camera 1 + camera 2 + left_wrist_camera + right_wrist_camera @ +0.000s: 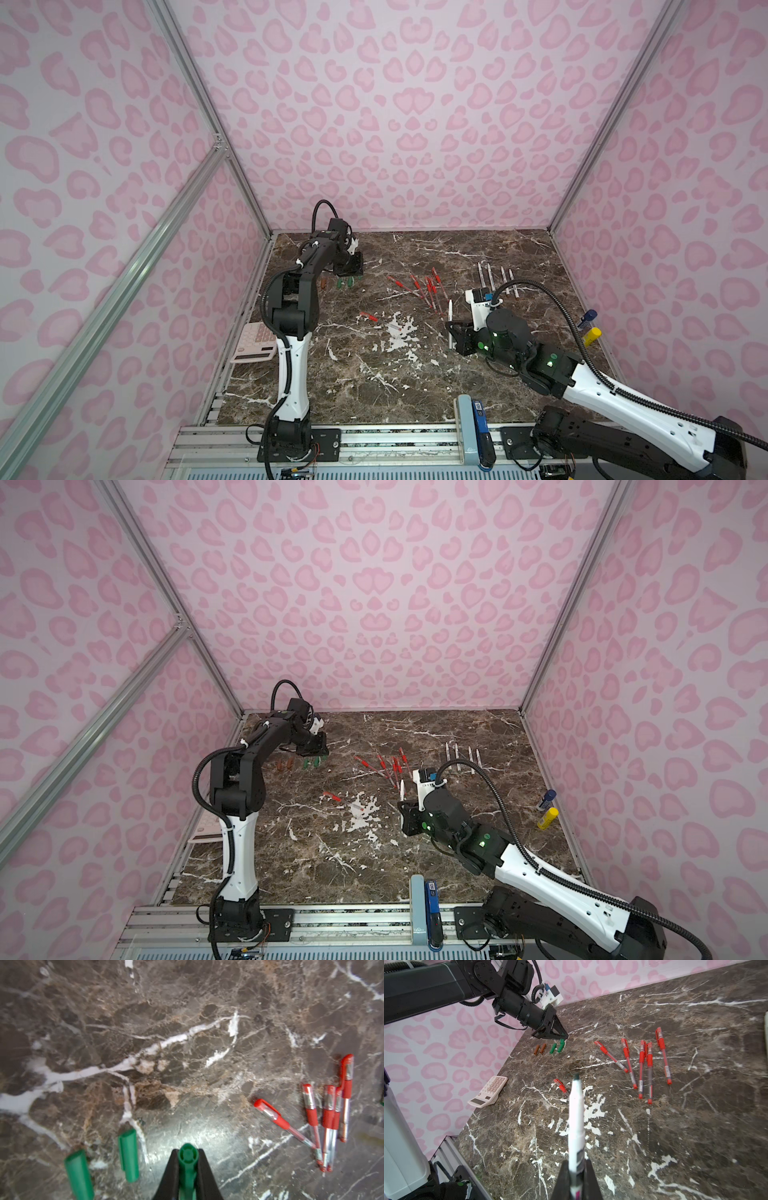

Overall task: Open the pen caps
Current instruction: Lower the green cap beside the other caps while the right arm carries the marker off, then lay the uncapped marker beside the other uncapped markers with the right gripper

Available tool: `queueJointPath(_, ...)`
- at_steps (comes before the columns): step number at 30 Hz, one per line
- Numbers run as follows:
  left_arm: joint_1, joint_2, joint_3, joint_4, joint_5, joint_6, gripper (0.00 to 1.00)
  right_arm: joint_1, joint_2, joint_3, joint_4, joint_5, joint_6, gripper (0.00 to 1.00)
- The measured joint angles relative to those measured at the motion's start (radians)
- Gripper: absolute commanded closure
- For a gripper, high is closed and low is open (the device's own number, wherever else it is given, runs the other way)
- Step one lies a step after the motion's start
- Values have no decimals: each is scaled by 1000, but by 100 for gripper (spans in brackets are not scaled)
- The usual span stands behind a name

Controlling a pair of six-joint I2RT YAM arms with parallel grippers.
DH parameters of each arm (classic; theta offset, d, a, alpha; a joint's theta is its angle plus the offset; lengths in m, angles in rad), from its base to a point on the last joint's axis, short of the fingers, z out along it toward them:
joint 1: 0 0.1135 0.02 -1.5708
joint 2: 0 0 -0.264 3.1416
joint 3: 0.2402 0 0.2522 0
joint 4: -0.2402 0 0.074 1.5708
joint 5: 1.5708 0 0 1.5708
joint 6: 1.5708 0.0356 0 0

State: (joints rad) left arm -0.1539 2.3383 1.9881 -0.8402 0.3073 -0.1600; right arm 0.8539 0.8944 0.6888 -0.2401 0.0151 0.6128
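1. The left end effector [187, 1151] is closed on one green cap [188, 1176]. It hangs just above the far left part of the worktop [415, 395].
2. Two loose green caps [128, 1155] lie on the worktop just beside it, side by side and not touching.
3. Two brown caps [537, 1050] lie next to the green ones, in the same short row, closer to the left wall.
4. The right end effector [576, 1162] is closed on one white pen [576, 1118]. The pen is lifted above the worktop and its dark tip is bare.
5. Five red pens [641, 1064] lie in a loose fan near the middle of the worktop, each with the red cap on. Some of them cross or touch at the lower ends.
6. A sixth red pen [560, 1085] lies alone, well apart from the fan and closer to the robot, also with its cap on. The held pen hides part of its barrel in the right wrist view.
7. Four white pens [490, 277] lie in a row at the far right, near each other. I cannot tell if they carry caps.
8. One pink calculator [255, 343] lies at the left edge.
9. Two thick tubes lie at the right edge: a blue-capped tube [586, 320] and a yellow tube [592, 336].
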Motion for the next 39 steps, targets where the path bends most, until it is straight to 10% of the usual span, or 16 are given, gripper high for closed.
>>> queueJointPath(25,-13,64,72,-55,-135,13,66,-47,-9,-4,-42,10,-14,100)
queueJointPath(39,-68,-511,-337,36,-51,-16,27,-279,154,160,-113,-54,-161,100)
